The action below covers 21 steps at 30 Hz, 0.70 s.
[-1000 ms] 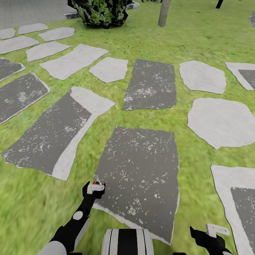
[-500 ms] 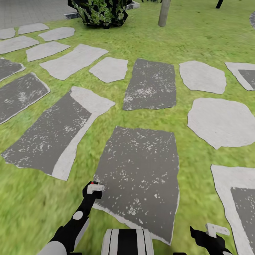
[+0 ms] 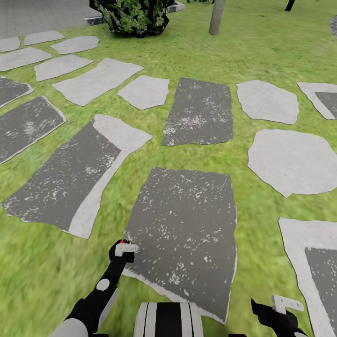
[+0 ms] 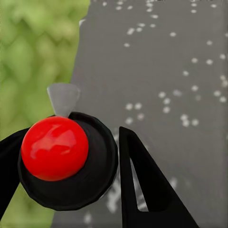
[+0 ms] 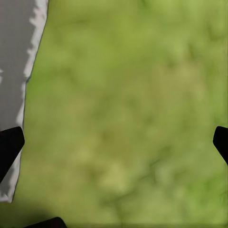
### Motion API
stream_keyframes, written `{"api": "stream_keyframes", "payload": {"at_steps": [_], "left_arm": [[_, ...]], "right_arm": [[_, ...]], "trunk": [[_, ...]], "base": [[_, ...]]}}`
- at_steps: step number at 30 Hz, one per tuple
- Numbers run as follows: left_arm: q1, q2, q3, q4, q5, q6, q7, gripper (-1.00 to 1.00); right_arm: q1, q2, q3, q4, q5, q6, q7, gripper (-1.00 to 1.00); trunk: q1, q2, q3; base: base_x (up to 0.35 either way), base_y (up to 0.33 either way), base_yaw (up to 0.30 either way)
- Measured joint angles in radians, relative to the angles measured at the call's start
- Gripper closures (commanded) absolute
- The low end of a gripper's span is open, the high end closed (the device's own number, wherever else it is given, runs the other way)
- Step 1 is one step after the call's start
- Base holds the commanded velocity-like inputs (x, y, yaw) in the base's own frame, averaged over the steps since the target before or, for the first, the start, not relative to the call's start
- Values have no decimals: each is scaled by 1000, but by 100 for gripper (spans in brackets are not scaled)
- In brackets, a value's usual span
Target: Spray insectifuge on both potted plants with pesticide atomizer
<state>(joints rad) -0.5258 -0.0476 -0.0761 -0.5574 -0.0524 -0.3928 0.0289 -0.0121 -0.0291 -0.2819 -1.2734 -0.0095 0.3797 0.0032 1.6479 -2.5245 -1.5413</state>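
I have the head camera tilted down over the lawn (image 3: 262,56) of the garden; grey stepping stones (image 3: 187,229) cover most of the frame, with a dark leafy shrub (image 3: 133,14) at the top centre and a thin tree trunk (image 3: 216,16) just right of it; grey paving (image 3: 37,14) fills the upper left corner. My left end effector (image 3: 122,248) sits at the lower left of centre, over the near edge of the big dark stone; in the left wrist view its black fingers (image 4: 147,190) are closed around the atomizer (image 4: 66,161), a black round body with a shiny red cap facing the camera and a pale nozzle poking past it; grass lies beside the stone there. My right end effector (image 3: 281,309) is at the lower right corner; in the right wrist view its fingertips (image 5: 9,147) stand wide apart at either edge with nothing between them, over blurred grass (image 5: 128,118) and the rim of a pale stone (image 5: 16,71).
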Motion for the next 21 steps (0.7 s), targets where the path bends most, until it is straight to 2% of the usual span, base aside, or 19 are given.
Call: {"api": "stream_keyframes", "payload": {"at_steps": [5,21], "left_arm": [[0,0,0,0,0,0,0,100],[0,0,0,-1,0,0,0,100]], "right_arm": [[0,0,0,0,0,0,0,-100],[0,0,0,0,0,0,0,-100]], "trunk": [[0,0,0],[-7,4,62]], "base": [[0,0,0],[0,0,0]]}}
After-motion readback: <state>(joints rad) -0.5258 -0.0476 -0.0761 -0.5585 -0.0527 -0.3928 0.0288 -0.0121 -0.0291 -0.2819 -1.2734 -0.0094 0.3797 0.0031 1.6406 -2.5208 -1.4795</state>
